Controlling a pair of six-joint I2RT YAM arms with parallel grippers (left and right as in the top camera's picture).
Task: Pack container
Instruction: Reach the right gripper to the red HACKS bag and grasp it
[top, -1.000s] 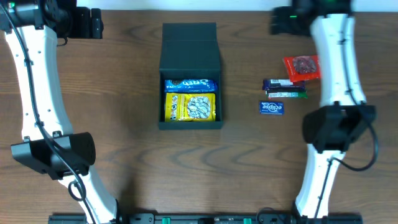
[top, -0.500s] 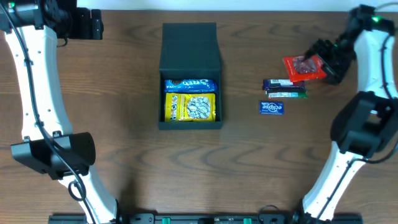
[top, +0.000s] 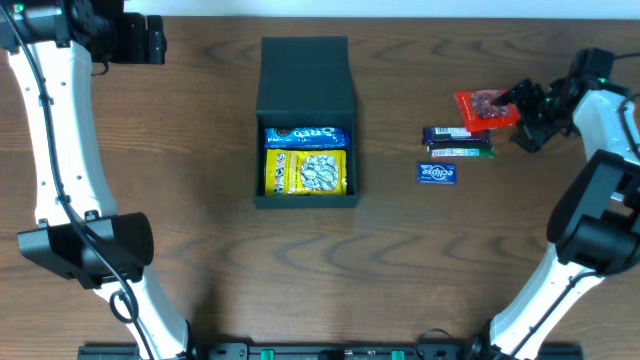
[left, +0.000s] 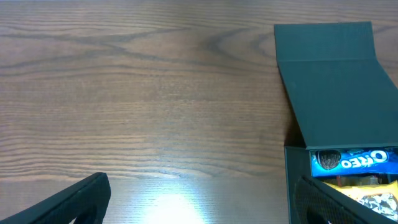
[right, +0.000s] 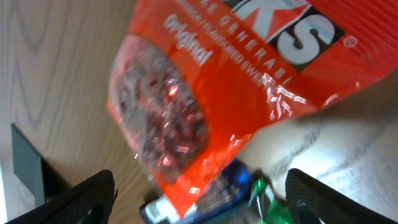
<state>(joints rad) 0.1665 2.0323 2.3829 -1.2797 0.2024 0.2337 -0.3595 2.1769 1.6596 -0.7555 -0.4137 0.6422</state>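
Container (top: 306, 80) lies well left of right hand (top: 522, 112), whose fingers seem spread.

The right arm (top: 605, 115) has swung away from the table's 12 o'clock edge and folded out toward its 3 o'clock side. The right gripper (top: 524, 108), fingers spread, has dropped to just 3 o'clock of the red snack packet (top: 484, 107), facing it.

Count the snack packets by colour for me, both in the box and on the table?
Blue: 3 (Oreo packet, Eclipse packet, dark blue bar)
Yellow packet: 1
Red packet: 1
Green bar: 1
Total: 6
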